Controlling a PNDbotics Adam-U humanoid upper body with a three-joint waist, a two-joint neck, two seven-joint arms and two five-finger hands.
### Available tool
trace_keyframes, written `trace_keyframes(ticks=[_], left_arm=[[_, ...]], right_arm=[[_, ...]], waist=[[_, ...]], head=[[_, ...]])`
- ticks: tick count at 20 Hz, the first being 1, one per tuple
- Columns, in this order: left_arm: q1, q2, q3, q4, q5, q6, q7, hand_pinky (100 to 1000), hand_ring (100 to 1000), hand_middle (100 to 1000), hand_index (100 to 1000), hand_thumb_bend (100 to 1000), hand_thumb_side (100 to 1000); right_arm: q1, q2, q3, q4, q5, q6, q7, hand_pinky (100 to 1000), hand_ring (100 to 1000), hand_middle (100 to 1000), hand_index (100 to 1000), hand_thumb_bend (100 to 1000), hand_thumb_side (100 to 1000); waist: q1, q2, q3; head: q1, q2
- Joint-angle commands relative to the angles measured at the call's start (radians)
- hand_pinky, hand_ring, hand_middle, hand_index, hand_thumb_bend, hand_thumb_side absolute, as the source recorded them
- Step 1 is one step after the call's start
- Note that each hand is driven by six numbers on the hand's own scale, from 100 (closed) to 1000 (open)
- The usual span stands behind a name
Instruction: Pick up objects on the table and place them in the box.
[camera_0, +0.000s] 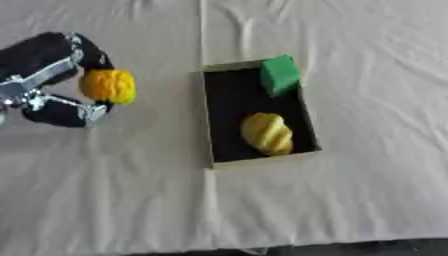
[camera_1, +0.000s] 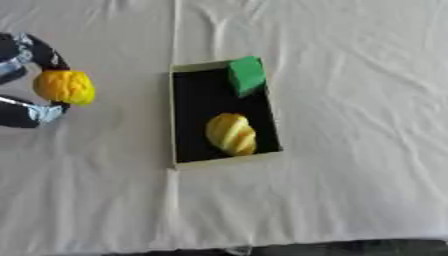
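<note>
left robot hand (camera_0: 54, 95) — fingers curled round a lumpy orange-yellow ball (camera_0: 108, 86), left of box | box (camera_0: 210, 120) — black-lined, holds ridged yellow piece (camera_0: 266, 133) near, green block (camera_0: 280, 74) at far rim | table (camera_0: 367, 190) — creased white cloth

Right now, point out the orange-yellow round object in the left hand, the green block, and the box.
orange-yellow round object (camera_0: 108, 86), left eye view, its front face.
green block (camera_0: 280, 74), left eye view, its top.
box (camera_0: 208, 120), left eye view, left wall.
</note>
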Motion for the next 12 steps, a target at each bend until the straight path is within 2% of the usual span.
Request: trace_keyframes(ticks=[1, 6, 12], left_arm=[[-0.082, -0.037, -0.002, -0.055, -0.016, -0.01, -0.021, 700, 542, 428, 518, 134, 100], [-0.219, -0.208, -0.058, 0.042, -0.048, -0.036, -0.073, 691, 535, 426, 522, 100, 100], [-0.274, -0.409, -0.086, 0.216, -0.11, -0.083, -0.075, 686, 533, 426, 525, 100, 100]], right_arm=[[-0.003, -0.035, -0.014, -0.017, -0.01, -0.002, -0.007, 961, 881, 647, 836, 100, 529], [-0.01, -0.043, -0.008, -0.017, -0.013, -0.008, -0.009, 960, 880, 647, 834, 100, 529], [-0.02, -0.04, -0.005, -0.017, -0.019, -0.009, -0.008, 959, 880, 647, 834, 100, 530]], waist=[[-0.002, -0.029, 0.004], [-0.003, -0.036, 0.012], [-0.004, -0.033, 0.009]], head=[[-0.01, 0.003], [-0.025, 0.003], [-0.025, 0.003]])
